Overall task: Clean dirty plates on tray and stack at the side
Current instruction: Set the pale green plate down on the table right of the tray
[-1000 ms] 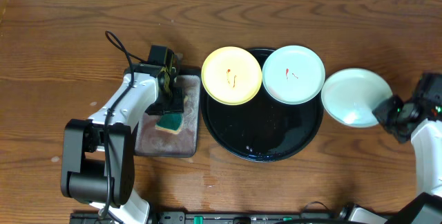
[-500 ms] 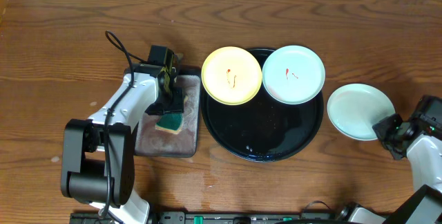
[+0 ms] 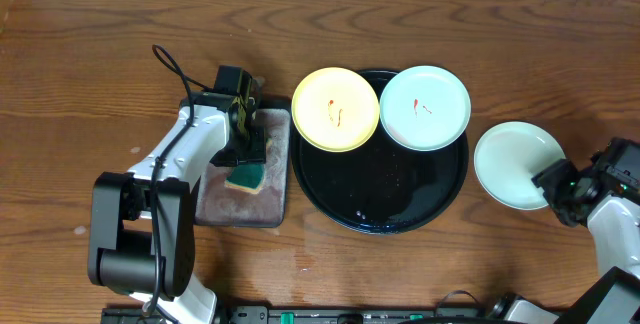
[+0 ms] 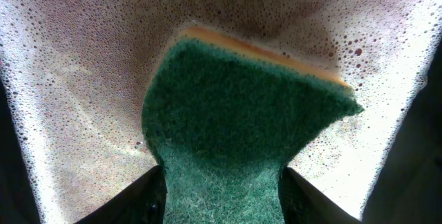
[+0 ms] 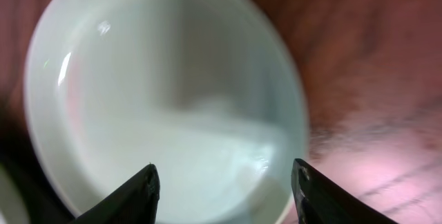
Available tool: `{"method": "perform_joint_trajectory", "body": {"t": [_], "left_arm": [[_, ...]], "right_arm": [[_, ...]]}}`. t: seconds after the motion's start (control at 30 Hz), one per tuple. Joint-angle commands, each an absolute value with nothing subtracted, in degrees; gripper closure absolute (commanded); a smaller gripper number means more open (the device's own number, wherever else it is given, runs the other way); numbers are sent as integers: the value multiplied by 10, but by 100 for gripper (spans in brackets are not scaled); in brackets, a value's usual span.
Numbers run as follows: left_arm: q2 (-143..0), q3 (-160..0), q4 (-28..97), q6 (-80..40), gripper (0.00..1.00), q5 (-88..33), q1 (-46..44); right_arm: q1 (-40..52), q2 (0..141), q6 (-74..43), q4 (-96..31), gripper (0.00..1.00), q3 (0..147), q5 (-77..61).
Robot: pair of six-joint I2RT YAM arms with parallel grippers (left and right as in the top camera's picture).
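Observation:
A pale yellow plate (image 3: pixel 335 109) and a pale mint plate (image 3: pixel 425 107), both with red smears, rest on the far rim of the round black tray (image 3: pixel 385 204). A second mint plate (image 3: pixel 515 162) (image 5: pixel 159 92), with no smear showing, lies on the table to the right of the tray. My right gripper (image 3: pixel 548 179) (image 5: pixel 224 182) is open at its near right rim, fingers spread wide and gripping nothing. My left gripper (image 3: pixel 247 149) (image 4: pixel 222 196) is shut on a green and yellow sponge (image 3: pixel 245 176) (image 4: pixel 235 120) over the foamy grey tray (image 3: pixel 215 204).
The grey rectangular tray (image 4: pixel 83 79) is covered in soap foam and lies just left of the black tray. A black cable (image 3: pixel 170 64) loops over the table behind the left arm. Bare wood surrounds the lone mint plate.
The right gripper carried the mint plate down and a little toward the front, set it on the table and opened. The left arm has not moved.

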State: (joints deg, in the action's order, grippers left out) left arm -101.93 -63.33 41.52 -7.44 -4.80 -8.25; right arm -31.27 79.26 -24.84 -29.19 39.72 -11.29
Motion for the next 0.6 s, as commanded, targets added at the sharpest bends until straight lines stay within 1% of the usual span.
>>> {"method": "perform_joint_trajectory", "body": {"t": [0.0, 0.17, 0.23, 0.33, 0.57], "left_arm": [[-1027, -640, 415, -71, 46, -50, -80], [-1027, -640, 415, -71, 46, -50, -80], [-1027, -640, 415, -71, 46, -50, -80], [-1027, -640, 415, -71, 46, -50, -80], [-1027, -640, 415, -71, 46, -50, -80]], "right_arm": [[-292, 787, -182, -297, 41, 432, -182], [-239, 788, -101, -353, 40, 518, -207], [-206, 788, -60, -381, 42, 558, -208], [-157, 797, -10, -404, 39, 603, -199], [-70, 855, 6, -368, 37, 618, -120]]}}
